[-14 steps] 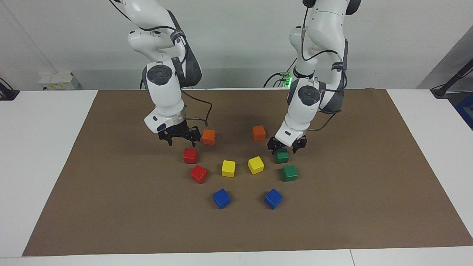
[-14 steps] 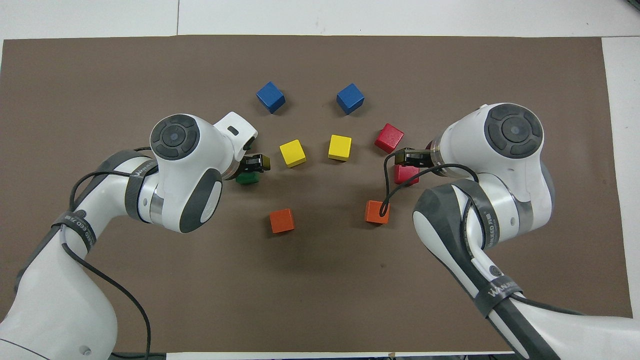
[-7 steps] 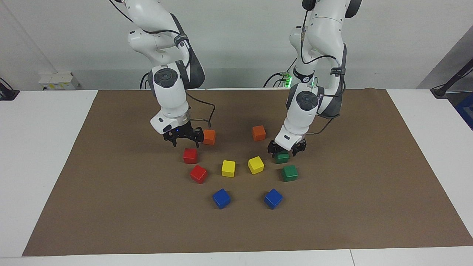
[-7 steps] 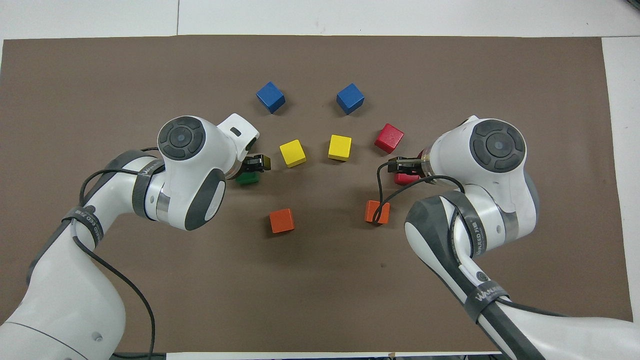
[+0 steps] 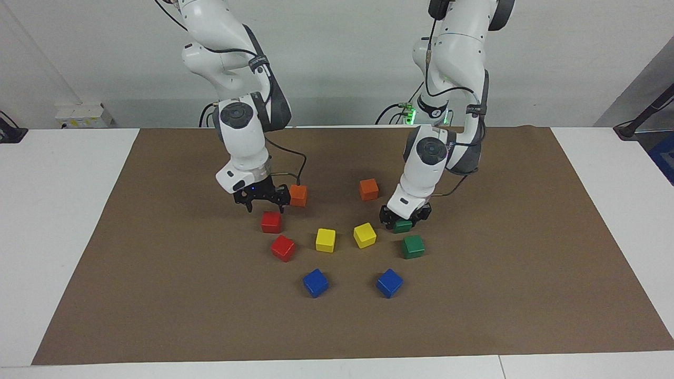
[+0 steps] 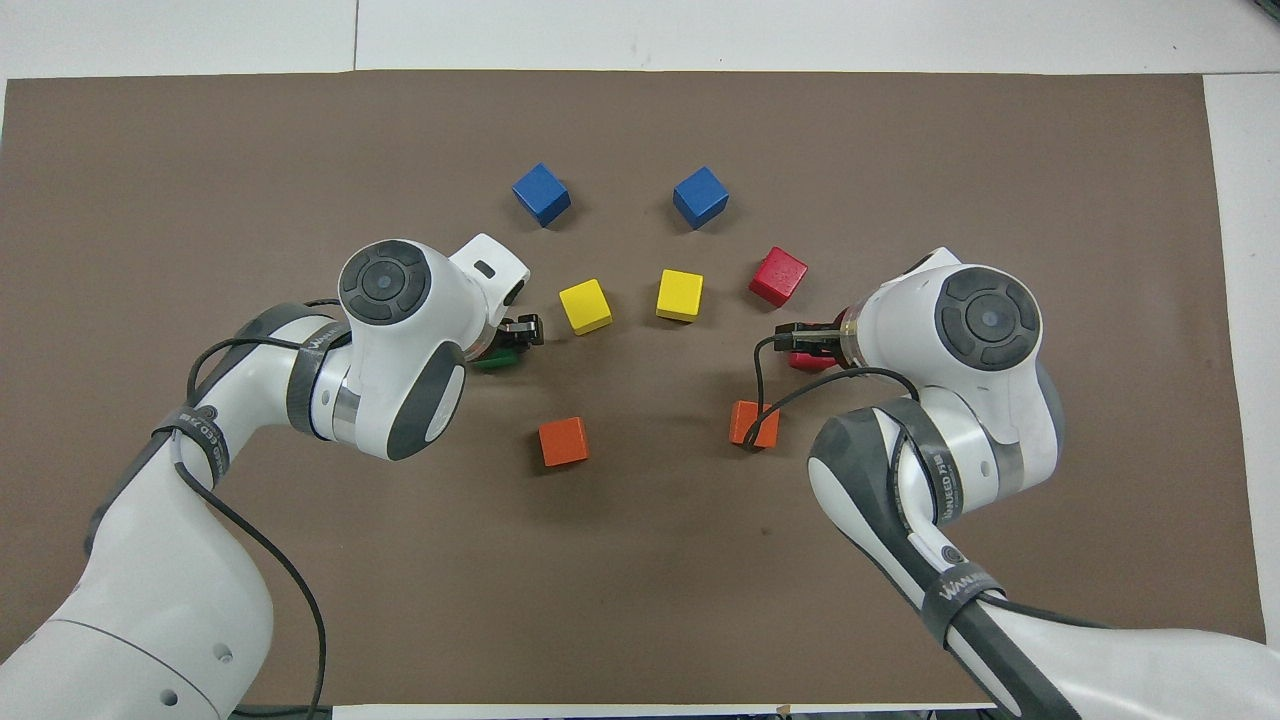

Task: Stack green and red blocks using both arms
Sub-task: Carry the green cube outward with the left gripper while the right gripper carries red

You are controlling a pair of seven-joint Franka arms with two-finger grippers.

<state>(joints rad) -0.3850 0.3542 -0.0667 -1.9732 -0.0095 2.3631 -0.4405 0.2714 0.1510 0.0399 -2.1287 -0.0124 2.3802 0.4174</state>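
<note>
Broadly, a white desk (image 5: 63, 221) fills the facing view, and a large brown paper mat (image 5: 500, 295) covers most of it. Two white jointed robot arms come down from the top edge of that view: the left arm (image 5: 453, 63) right of centre, the right arm (image 5: 231, 58) left of centre.

The left claw (image 5: 403, 221) is down at mat level, just right of the frame's centre. Its fingers are closing around the upper dark green glossy cube (image 5: 402, 227), not yet pinching it, while the cube sits on the mat. The right claw (image 5: 263, 206) hangs left of centre with its fingers spread, just above the upper bright red glossy cube (image 5: 271, 221) and not touching it.

The lower dark green glossy cube (image 5: 413, 246) lies just below and slightly to the right of the upper one. The lower bright red glossy cube (image 5: 283, 247), turned at an angle, lies just below its partner.

Two orange cubes (image 5: 298, 195) (image 5: 369, 189) sit above the frame's centre, one of them right beside the right claw. Two yellow cubes (image 5: 325, 240) (image 5: 365, 235) sit side by side at the centre, between the red pair and the green pair. Two blue cubes (image 5: 315, 282) (image 5: 389, 282) lie lowest in the frame, well apart from each other.
</note>
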